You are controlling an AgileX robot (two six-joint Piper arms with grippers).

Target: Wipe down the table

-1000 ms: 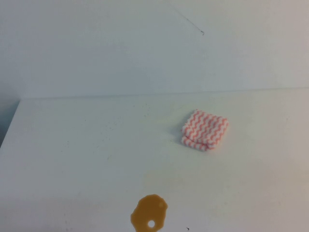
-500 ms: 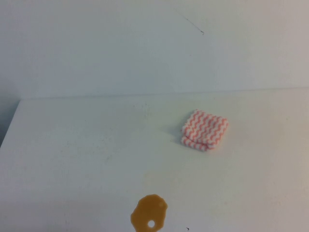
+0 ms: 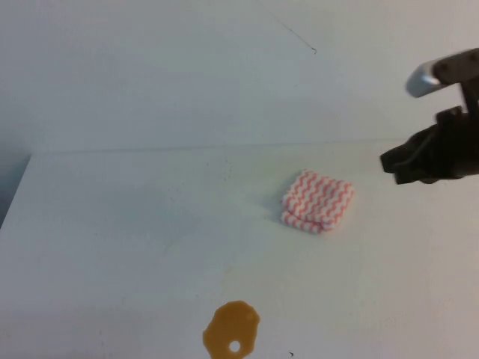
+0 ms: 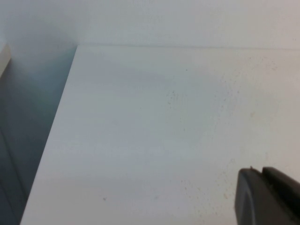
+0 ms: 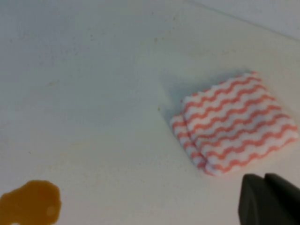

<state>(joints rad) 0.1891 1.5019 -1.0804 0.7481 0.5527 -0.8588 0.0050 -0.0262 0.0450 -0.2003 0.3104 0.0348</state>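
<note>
High view: a folded red-and-white zigzag cloth (image 3: 317, 202) lies flat on the white surface (image 3: 112, 224), right of its middle and nearer the far edge than the near one. An amber spill (image 3: 232, 327) sits at the near edge, about midway along it and well apart from the cloth. The spill is probably what the wiping is for, and the cloth is laid out as the tool. The right hand (image 3: 395, 166) hangs above the surface by the right edge, raised off it. The cloth is near the hand, on the side away from that edge, and the two do not touch. The left hand is not in this view.

Left wrist view: the left hand (image 4: 263, 199) shows only its dark tips, lying together with a thin seam between them and holding nothing. It overlooks the bare far left corner of the surface, away from cloth and spill, so it looks parked.

Right wrist view: the right hand's fingers (image 5: 253, 199) are pressed together and empty. The cloth lies just ahead of them, untouched, with the spill well to the left of it. To take the cloth, this hand would first have to spread and come down.
</note>
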